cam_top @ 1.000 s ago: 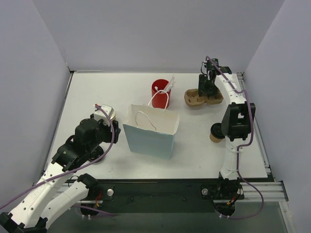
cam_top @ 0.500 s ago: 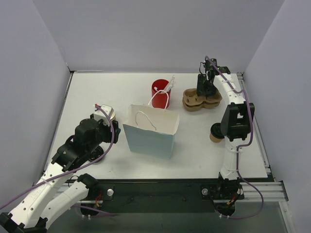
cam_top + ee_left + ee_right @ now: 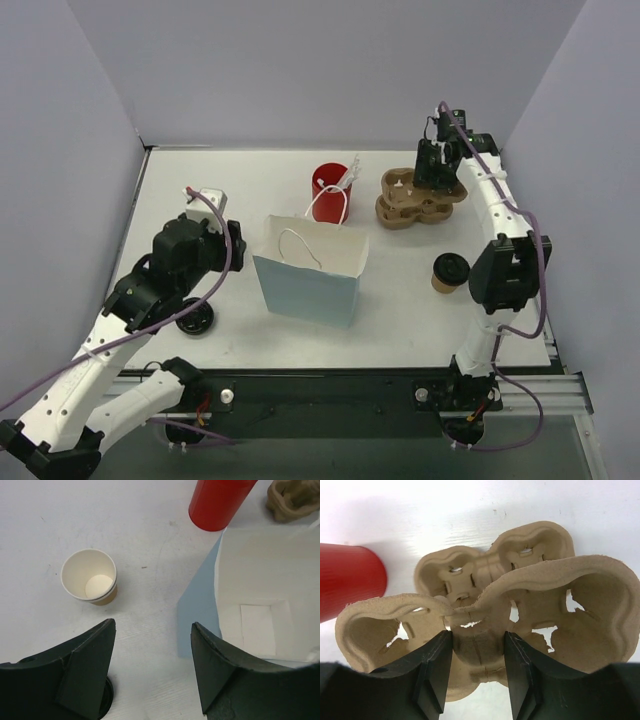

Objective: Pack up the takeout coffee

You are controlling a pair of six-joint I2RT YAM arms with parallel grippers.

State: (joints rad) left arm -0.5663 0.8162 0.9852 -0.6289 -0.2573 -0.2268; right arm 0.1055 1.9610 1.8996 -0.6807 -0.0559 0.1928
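Observation:
The takeout coffee [image 3: 450,272], a brown cup with a black lid, stands upright at the right of the table, beside the right arm's lower link. Neither gripper is near it. My right gripper [image 3: 476,640] is at the back right, shut on the centre ridge of a pulp cup carrier [image 3: 570,595]. That carrier is tilted above a second carrier [image 3: 460,570]. My left gripper [image 3: 151,630] hangs open over bare table, with nothing between its fingers. It is between a lidless paper cup [image 3: 90,577] and the open white bag [image 3: 260,580].
The bag [image 3: 310,285] stands mid-table with its mouth up. A red cup [image 3: 325,185] with white stirrers is just behind it, left of the carriers [image 3: 400,195]. A black disc [image 3: 192,320] lies on the table under the left arm. Walls close in left, back and right.
My right gripper has lifted the upper carrier. The right elbow swung aside, uncovering the takeout coffee. The left arm rose and now hides the lidless cup from above.

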